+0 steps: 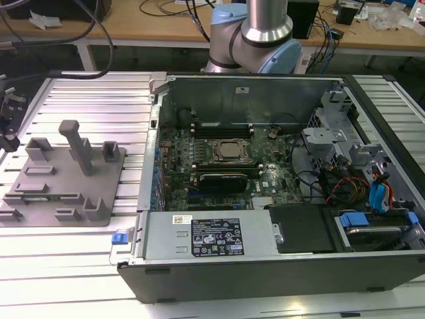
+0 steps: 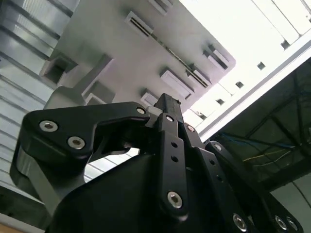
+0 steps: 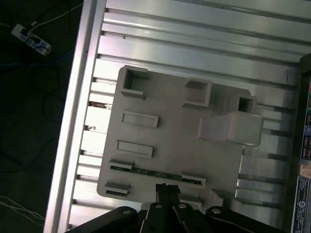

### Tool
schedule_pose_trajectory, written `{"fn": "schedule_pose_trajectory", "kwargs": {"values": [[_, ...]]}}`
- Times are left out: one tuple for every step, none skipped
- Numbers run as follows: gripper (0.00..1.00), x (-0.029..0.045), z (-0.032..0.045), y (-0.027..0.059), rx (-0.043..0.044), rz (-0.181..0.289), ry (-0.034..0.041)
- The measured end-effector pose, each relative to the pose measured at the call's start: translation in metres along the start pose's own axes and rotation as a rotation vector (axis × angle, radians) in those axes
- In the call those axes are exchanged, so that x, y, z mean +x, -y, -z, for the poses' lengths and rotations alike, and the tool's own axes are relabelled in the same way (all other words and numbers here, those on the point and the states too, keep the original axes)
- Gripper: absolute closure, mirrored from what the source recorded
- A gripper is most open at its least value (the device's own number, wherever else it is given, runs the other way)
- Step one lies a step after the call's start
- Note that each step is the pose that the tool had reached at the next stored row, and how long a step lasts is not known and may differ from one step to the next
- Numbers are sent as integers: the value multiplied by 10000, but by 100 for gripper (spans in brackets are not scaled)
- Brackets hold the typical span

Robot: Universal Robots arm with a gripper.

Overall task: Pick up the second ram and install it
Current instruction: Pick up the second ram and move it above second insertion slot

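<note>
The claw point(image 3: 167, 190) hangs closed, empty, above the ram point(image 3: 150, 172) in its fixture point(image 3: 170, 126); a good grip needs centring squarely across it.

Harsh overhead glare on the ribbed table point(image 1: 73, 269), dim shadow inside case point(image 1: 239, 93)

Second ram point(image 3: 150, 173) in fixture point(image 3: 170, 126) beside computer case point(image 1: 265, 272)
</note>
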State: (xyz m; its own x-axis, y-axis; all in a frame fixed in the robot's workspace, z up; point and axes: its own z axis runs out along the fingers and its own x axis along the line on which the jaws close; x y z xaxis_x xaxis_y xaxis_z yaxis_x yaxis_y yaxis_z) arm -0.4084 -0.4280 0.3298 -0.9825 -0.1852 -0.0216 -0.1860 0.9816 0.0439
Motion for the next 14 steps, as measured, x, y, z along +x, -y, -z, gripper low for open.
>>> {"fn": "schedule_pose_trajectory", "kwargs": {"values": [[92, 0, 0, 0, -5, 254, -11], [92, 0, 0, 0, -7, 446, -21], [92, 0, 0, 0, -9, 620, -28], [92, 0, 0, 0, -11, 974, -45], [92, 0, 0, 0, -11, 1232, -57], [92, 0, 0, 0, -10, 1703, -81], [92, 0, 0, 0, -8, 2153, -103], [92, 1, 0, 0, -8, 2560, -123], [92, 1, 0, 0, -11, 2889, -137], [92, 0, 0, 0, -13, 3214, -152], [92, 1, 0, 0, -18, 3567, -168], [92, 1, 0, 0, -26, 4003, -187], [92, 0, 0, 0, -29, 4368, -203], [92, 1, 0, 0, -30, 4499, -209]]}}
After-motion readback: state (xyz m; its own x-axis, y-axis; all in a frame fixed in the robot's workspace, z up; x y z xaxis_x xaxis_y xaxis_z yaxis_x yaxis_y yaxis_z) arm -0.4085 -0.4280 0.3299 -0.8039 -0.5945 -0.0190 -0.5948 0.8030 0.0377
